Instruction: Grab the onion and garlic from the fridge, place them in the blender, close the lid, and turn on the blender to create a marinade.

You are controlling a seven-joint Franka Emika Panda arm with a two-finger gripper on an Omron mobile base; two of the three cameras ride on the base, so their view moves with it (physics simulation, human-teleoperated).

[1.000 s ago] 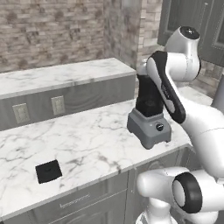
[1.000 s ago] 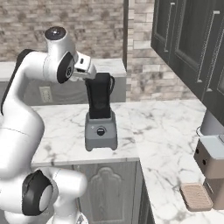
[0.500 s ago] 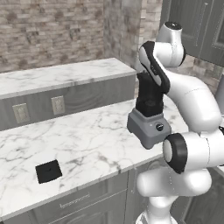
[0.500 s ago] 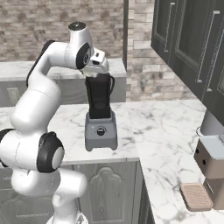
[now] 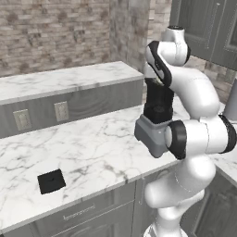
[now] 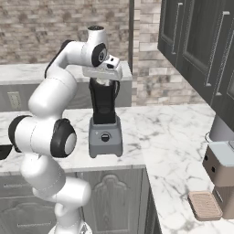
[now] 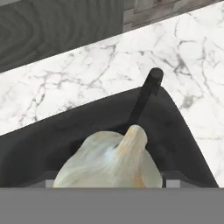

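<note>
Garlic, the whitish-cream lumpy bulb (image 7: 109,162), sits pinched in the widely spread two-finger gripper (image 6: 103,77) at the hand view's 6 o'clock, directly over the mouth of the tall square black jar of the grey wedge-based blender (image 6: 104,116). Over the past second the white arm (image 5: 185,88) has swung in above the jar, so dropping looks next. At the left base view's 8 o'clock, the flat black square lid (image 5: 51,181) lies on the marble counter (image 5: 92,152).
</note>
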